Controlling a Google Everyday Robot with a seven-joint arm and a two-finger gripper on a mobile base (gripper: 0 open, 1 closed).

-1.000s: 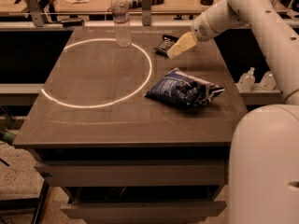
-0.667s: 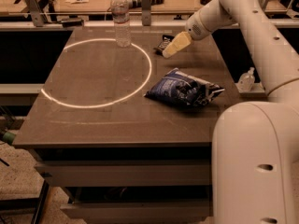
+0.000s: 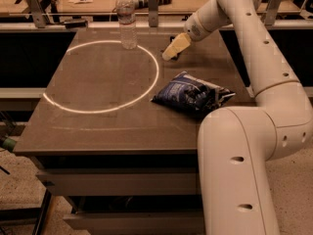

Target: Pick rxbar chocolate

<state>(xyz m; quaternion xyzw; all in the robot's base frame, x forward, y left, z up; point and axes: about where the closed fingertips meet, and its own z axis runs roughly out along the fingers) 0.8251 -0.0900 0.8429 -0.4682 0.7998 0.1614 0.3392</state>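
Note:
My gripper is at the far middle of the table, just right of the white ring, with its pale tip down at the table top. The rxbar chocolate is almost wholly hidden under and behind the gripper; only a dark sliver shows beside the tip. I cannot tell whether the gripper touches it. My arm reaches in from the right, over the table's far right corner.
A clear water bottle stands at the far edge of the white ring. A blue-and-white chip bag lies near the table's right side, in front of the gripper. My arm's base blocks the front right corner.
My arm has swung left and the gripper has come down over the rxbar chocolate, which showed beside it before and is now nearly covered. The bottle and the chip bag have not moved.

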